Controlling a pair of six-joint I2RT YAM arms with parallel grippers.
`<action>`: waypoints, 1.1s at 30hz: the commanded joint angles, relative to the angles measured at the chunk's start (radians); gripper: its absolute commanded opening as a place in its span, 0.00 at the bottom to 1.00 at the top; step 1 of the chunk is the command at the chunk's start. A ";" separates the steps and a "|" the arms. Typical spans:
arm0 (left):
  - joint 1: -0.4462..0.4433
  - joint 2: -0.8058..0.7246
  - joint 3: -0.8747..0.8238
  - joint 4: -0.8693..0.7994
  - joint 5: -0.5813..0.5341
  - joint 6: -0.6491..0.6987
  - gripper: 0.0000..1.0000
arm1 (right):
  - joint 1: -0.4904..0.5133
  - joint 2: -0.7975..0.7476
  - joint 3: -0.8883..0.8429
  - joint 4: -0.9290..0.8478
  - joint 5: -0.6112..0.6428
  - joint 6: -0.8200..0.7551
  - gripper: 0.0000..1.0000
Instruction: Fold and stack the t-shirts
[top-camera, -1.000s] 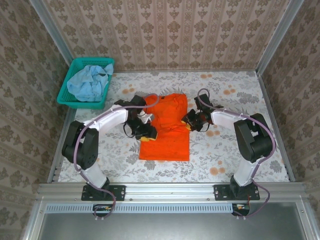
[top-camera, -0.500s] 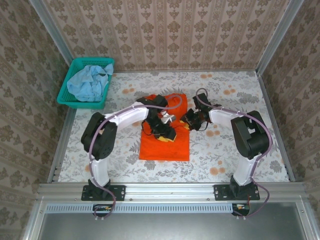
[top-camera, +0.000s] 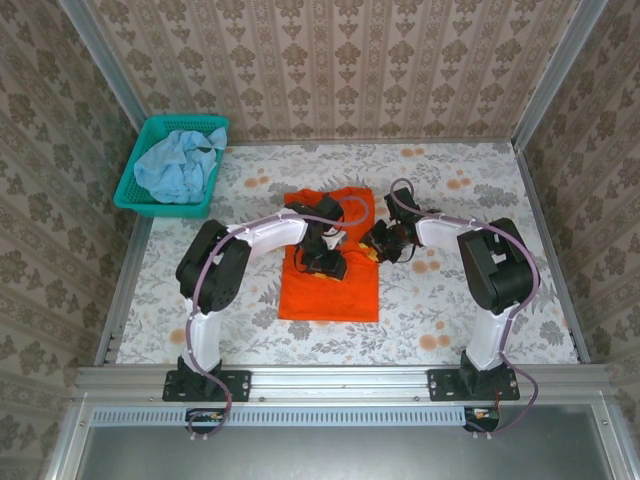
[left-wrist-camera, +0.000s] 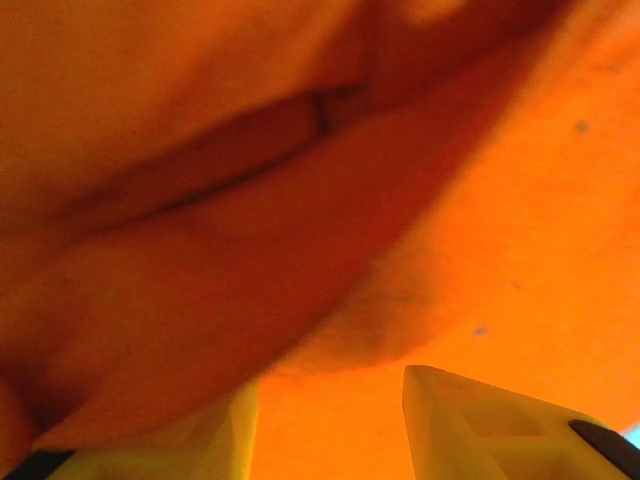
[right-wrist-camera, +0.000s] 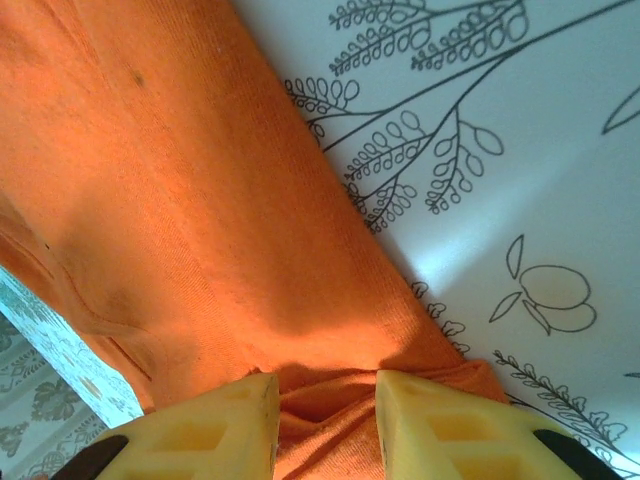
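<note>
The orange t-shirt (top-camera: 335, 295) lies flat in the middle of the table, collar end toward the far wall. My left gripper (top-camera: 326, 262) sits low over the shirt's middle; in the left wrist view its jaws (left-wrist-camera: 328, 385) are pressed into orange cloth (left-wrist-camera: 450, 200), and a dark fold hangs over the left finger. My right gripper (top-camera: 377, 243) is at the shirt's right edge; its jaws (right-wrist-camera: 325, 385) pinch a bunched fold of orange cloth (right-wrist-camera: 200, 200). The pale blue t-shirt (top-camera: 175, 165) lies crumpled in the basket.
The teal mesh basket (top-camera: 140, 200) stands at the far left corner. A floral tablecloth (top-camera: 450, 300) covers the table, with bare room to the right and front of the orange shirt. Patterned walls close off three sides.
My left gripper has travelled from the shirt's left edge rightward onto its middle. My right gripper has stayed at the shirt's right edge.
</note>
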 joint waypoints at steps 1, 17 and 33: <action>0.024 -0.046 -0.019 0.010 -0.163 -0.036 0.43 | -0.001 0.029 0.021 -0.004 -0.023 0.000 0.33; 0.109 -0.013 0.190 -0.031 -0.330 0.003 0.44 | -0.003 0.036 0.051 -0.056 -0.025 -0.035 0.33; 0.177 -0.114 0.119 0.044 0.239 -0.005 0.32 | 0.028 -0.144 0.019 -0.014 -0.009 -0.077 0.22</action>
